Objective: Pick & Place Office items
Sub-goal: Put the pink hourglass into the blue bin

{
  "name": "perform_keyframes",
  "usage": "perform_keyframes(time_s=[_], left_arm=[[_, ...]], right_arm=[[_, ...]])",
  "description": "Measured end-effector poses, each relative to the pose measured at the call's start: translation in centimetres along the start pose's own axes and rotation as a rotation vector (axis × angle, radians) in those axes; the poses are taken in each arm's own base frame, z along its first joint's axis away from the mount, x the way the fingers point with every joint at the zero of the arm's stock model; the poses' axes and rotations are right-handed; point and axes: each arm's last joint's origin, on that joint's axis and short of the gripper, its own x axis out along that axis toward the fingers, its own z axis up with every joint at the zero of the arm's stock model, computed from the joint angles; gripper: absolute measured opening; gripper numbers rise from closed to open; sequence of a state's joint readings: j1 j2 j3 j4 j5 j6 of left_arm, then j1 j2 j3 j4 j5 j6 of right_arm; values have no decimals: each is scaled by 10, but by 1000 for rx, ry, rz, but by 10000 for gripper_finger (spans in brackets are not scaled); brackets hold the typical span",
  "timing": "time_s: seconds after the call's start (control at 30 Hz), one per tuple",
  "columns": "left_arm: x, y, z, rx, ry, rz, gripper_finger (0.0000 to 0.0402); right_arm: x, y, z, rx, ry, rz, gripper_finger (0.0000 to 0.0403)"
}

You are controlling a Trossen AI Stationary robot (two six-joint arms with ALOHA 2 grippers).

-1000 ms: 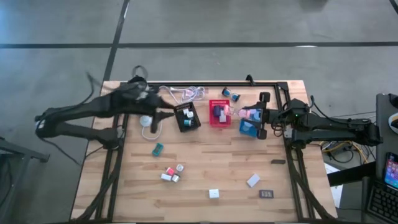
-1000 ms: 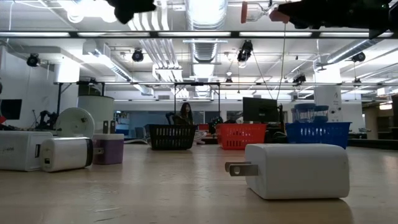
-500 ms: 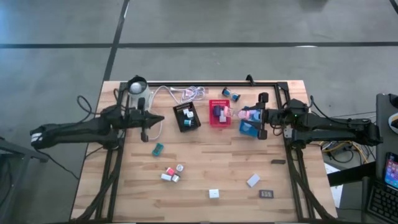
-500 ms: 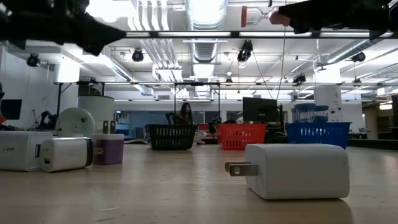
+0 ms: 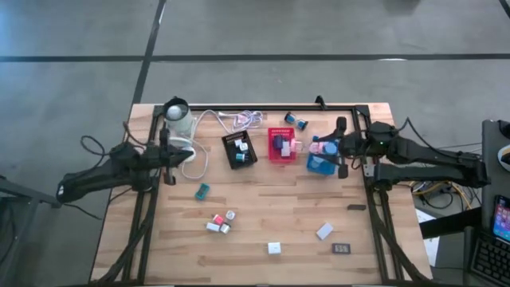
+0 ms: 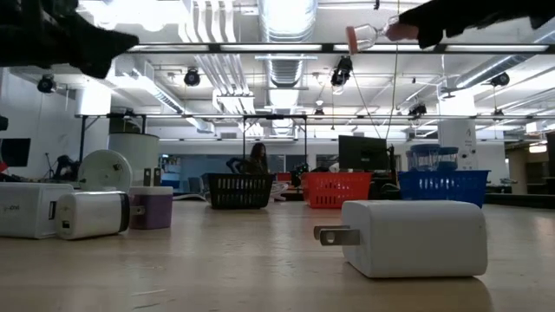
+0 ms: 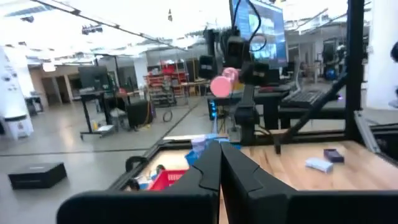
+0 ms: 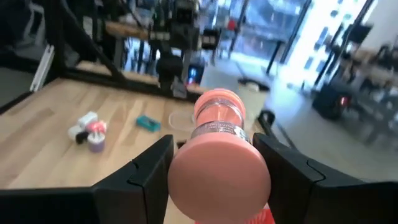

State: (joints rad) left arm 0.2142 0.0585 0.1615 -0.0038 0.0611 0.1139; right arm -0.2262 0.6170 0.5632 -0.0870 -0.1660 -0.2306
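Pulled back to the table's left edge, the left gripper (image 5: pixel 165 153) is now pinched together on nothing, while the right gripper (image 5: pixel 333 148) holds a pink hourglass (image 5: pixel 315 147) above the blue tray (image 5: pixel 318 166), probably to drop it in.

Left gripper (image 7: pixel 220 163) with its two dark fingers pressed together, red tray (image 7: pixel 169 180) past them, pink hourglass (image 7: pixel 223 84) held up by the far arm, wooden table (image 7: pixel 298 180).

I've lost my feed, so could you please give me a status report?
Right pincer holding pink hourglass above blue tray. Left pincer shut, empty, at table's left edge. Nothing in the way.
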Motion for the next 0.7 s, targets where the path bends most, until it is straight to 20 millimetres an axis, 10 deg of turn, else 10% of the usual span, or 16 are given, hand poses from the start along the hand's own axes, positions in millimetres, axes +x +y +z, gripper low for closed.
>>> perform_keyframes(time_s=[0.7], left_arm=[[-5, 4, 12, 153, -170, 130, 13]], right_arm=[[-44, 0, 97, 328, 728, -195, 192]])
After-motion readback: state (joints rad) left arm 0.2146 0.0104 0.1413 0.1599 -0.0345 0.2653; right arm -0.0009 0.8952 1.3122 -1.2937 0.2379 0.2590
